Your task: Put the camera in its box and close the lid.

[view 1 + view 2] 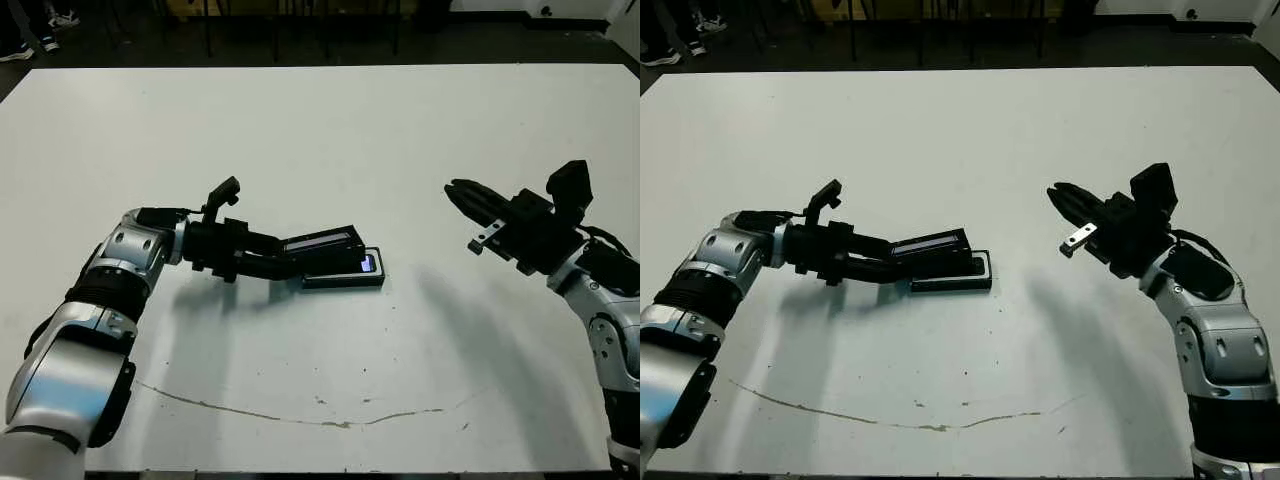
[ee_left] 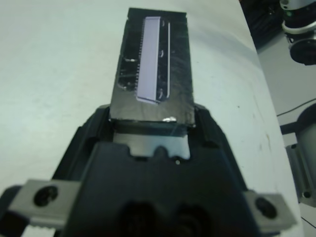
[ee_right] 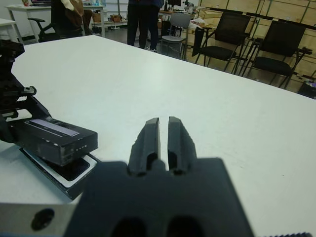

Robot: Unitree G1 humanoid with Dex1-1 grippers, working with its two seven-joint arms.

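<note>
Left hand (image 1: 262,256) clamped on lid (image 1: 322,241), held tilted just above box (image 1: 345,281) for lowering. Camera (image 1: 366,264) already seated in box, screen showing. Right hand (image 1: 468,196) pinched shut, empty, parked well clear over surface (image 1: 320,130).

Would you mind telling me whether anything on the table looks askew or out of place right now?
Only the lid: the left gripper holds it tilted above the box, one end raised, so the box is not closed. The camera lies inside, its screen showing. The right gripper hangs apart, empty.
</note>
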